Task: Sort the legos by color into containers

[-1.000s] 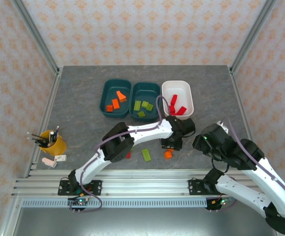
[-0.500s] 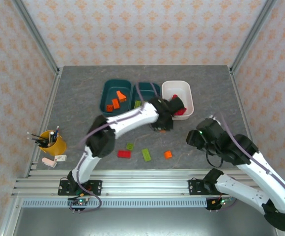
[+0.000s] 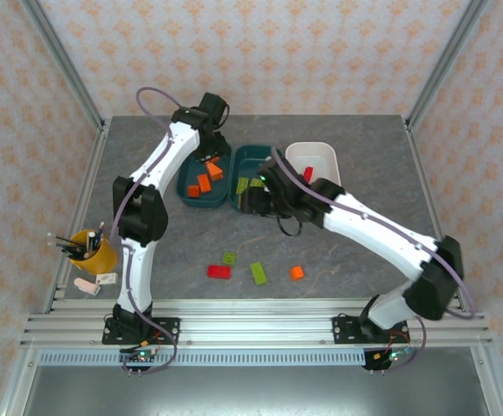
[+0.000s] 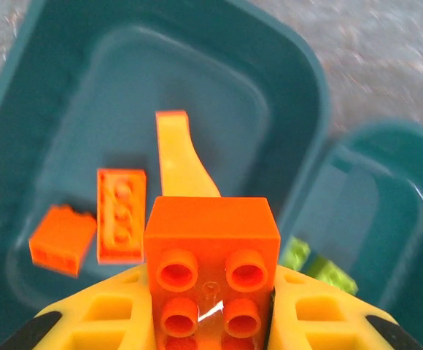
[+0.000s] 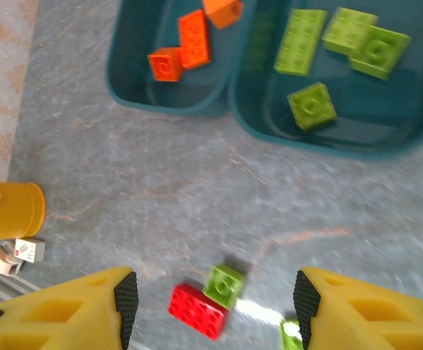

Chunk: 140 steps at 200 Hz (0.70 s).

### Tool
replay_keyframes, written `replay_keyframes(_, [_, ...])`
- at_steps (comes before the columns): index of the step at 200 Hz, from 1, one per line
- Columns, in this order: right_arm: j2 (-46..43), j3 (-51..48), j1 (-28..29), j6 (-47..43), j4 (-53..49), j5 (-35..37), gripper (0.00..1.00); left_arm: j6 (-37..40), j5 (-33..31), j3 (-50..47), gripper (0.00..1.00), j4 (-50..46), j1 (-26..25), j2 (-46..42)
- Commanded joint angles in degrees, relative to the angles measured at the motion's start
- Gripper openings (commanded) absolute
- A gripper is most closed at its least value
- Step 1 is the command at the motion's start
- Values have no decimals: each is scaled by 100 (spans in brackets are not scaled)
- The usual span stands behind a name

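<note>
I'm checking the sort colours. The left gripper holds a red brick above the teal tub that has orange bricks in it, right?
Not quite. The brick in the left gripper is orange, not red, as the left wrist view shows. The rest stands: it is held above the teal tub that has orange bricks in it.

The left arm reached far out. The left gripper pinched an orange lego. The right gripper hung with its fingers apart.
</note>
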Motion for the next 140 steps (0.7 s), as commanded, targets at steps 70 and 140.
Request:
replay_keyframes(70, [1096,933,-53,-396,31,-669,61,204,-824,913,26,-466,414,1232])
replay_keyframes(140, [1425,1019,-125,-526,-223,-780,61,271,-779,588,34,-354,442,1327])
